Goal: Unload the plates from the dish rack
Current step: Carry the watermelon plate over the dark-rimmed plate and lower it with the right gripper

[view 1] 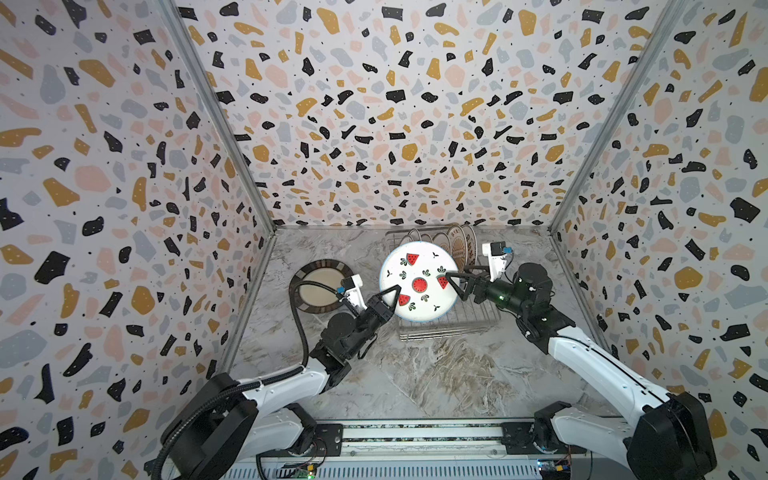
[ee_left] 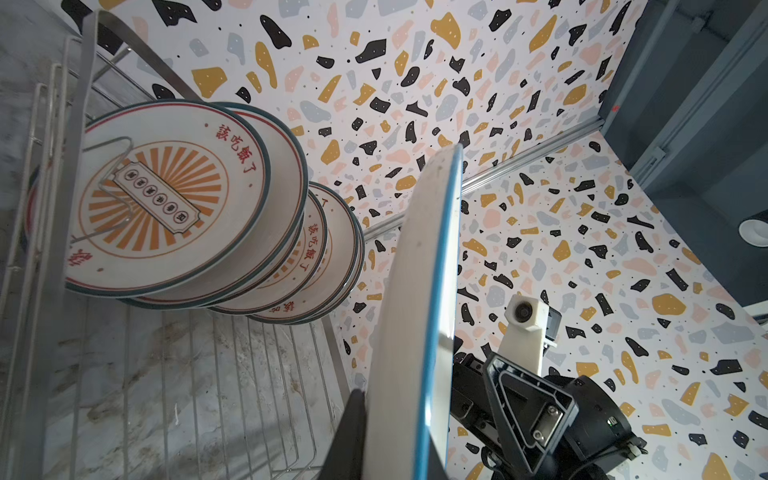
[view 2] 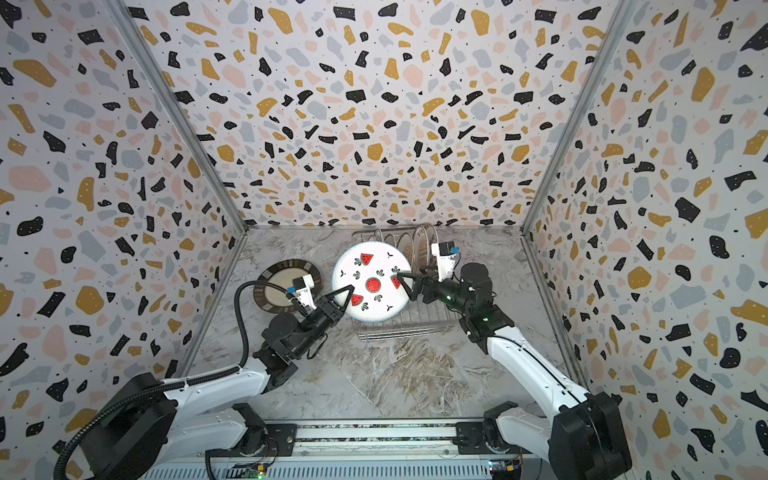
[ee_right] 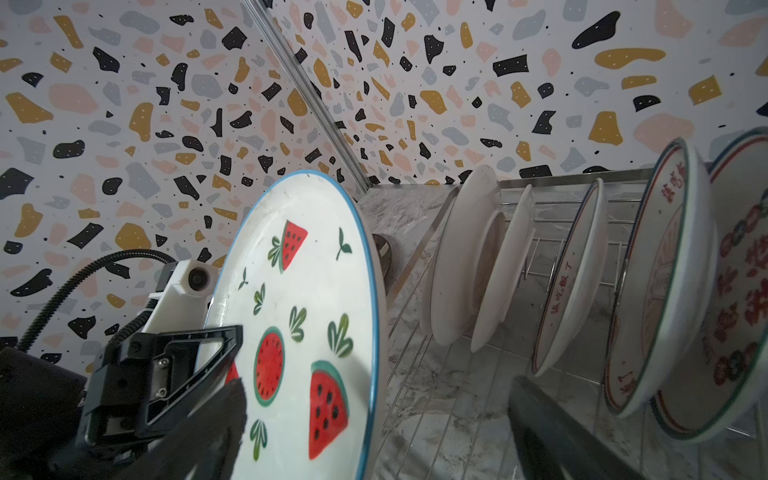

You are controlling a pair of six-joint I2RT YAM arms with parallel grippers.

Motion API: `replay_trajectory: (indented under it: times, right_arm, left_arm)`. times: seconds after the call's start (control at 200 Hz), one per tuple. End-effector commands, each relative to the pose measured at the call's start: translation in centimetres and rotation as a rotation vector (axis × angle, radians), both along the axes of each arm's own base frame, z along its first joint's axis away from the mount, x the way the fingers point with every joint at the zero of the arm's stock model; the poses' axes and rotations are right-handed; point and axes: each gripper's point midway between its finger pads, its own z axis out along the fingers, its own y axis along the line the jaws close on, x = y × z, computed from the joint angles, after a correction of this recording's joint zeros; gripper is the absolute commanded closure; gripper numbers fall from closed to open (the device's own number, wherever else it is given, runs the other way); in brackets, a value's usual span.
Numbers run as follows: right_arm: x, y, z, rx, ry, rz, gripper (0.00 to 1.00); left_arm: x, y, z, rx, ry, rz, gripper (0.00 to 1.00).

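The watermelon plate (view 1: 417, 266) hangs over the near left part of the dish rack (view 1: 461, 326), which stands toward the table's far right corner. The left gripper (view 1: 396, 294) pinches its rim; the right gripper (view 1: 452, 286) stands spread about the opposite rim, seemingly not touching. It looks like glazed ceramic, so probably stiff, fairly heavy, slick and breakable; a one-sided pinch may let it droop, so hold deep past the lip. The sunburst plates (view 1: 455, 245) stand on edge at the rack's far end.
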Motion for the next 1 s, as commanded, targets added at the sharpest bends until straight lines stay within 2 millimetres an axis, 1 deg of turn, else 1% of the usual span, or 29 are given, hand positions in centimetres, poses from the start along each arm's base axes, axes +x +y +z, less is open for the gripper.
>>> replay_trajectory:
  times: [0.0,0.05,0.145,0.245,0.41,0.576,0.731,0.796,0.916,0.961,0.991]
  right_arm:
    - [-0.5,0.4,1.7,-0.033,-0.091,-0.028,0.01]
    - [-0.8,0.9,1.9,-0.044,-0.115,-0.028,0.01]
    - [-2.2,2.4,2.5,-0.038,-0.153,0.058,0.01]
    - [-2.9,3.4,3.0,-0.016,-0.189,0.086,0.01]
    - [-2.3,5.4,2.6,-0.045,-0.183,0.072,0.01]
    - [-2.5,9.4,1.6,-0.111,-0.193,0.154,0.01]
    - [-2.4,11.8,1.6,-0.136,-0.208,0.153,0.01]
    - [-2.5,12.9,1.6,-0.13,-0.212,0.151,0.01]
    - [-3.6,15.3,1.8,-0.173,-0.281,0.189,0.01]
    - [-3.9,16.3,1.7,-0.19,-0.297,0.196,0.01]
    - [-4.1,17.0,1.5,-0.199,-0.296,0.213,0.01]
  left_arm:
    - [-0.7,1.5,5.7,-0.155,-0.159,0.002,1.0]
    - [-0.5,2.0,5.6,-0.161,-0.155,0.012,1.0]
    - [-0.2,3.0,5.5,-0.165,-0.152,0.022,1.0]
    - [0.2,4.7,5.6,-0.185,-0.157,0.053,1.0]
    - [0.8,8.0,5.7,-0.204,-0.164,0.122,1.0]
    - [1.6,12.0,4.8,-0.183,-0.147,0.237,1.0]
    - [2.1,14.5,4.4,-0.192,-0.142,0.289,1.0]
    - [2.5,15.7,3.6,-0.192,-0.121,0.331,1.0]
    - [2.7,18.4,2.1,-0.197,-0.098,0.454,1.0]
    - [2.8,19.1,1.4,-0.184,-0.077,0.496,1.0]
    - [2.8,19.3,1.3,-0.173,-0.076,0.514,1.0]
